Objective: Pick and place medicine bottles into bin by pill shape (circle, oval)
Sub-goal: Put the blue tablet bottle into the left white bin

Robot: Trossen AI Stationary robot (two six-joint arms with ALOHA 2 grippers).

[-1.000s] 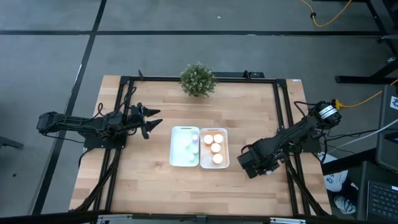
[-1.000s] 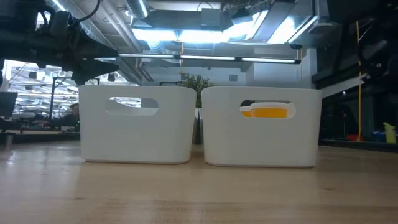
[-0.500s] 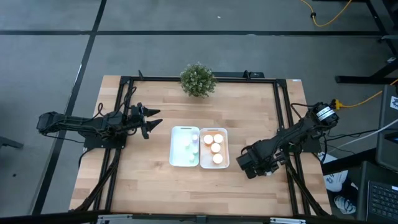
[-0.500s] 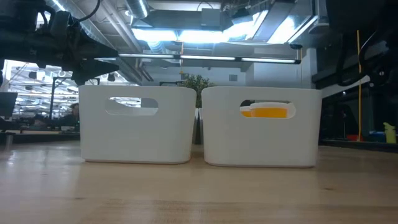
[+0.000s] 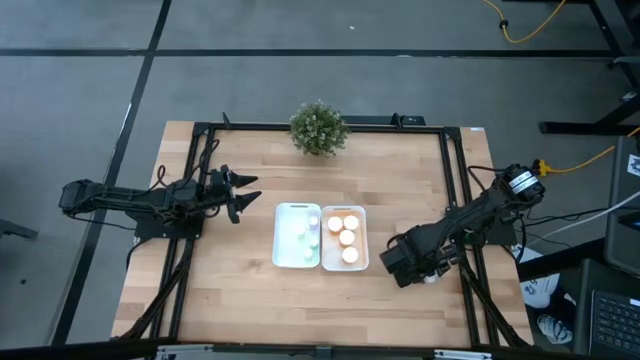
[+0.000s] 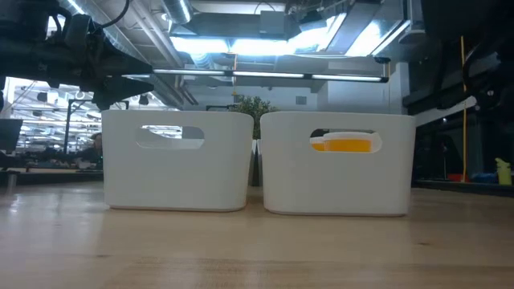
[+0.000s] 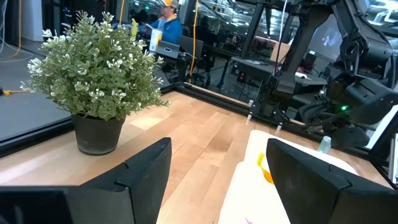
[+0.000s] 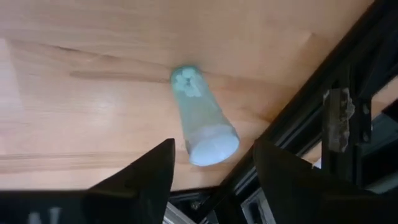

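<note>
A pale teal bottle [image 8: 199,118] stands on its base on the wood near the table's right rail, with its cap toward the camera. My right gripper [image 8: 211,180] is open above it, pointing down, one finger on either side and clear of it. In the high view the bottle's white cap shows beside this gripper [image 5: 405,262]. Two white bins stand side by side mid-table. The left bin [image 5: 297,235] holds teal bottles and the right bin [image 5: 345,238] holds orange bottles with white caps. My left gripper [image 5: 245,195] is open and empty, left of the bins.
A potted plant [image 5: 318,128] stands at the table's far edge, and it also shows in the left wrist view [image 7: 93,81]. A black frame rail [image 8: 348,93] runs close beside the teal bottle. The bins also show in the low view [image 6: 177,160], the right one with orange behind its handle slot [image 6: 345,144].
</note>
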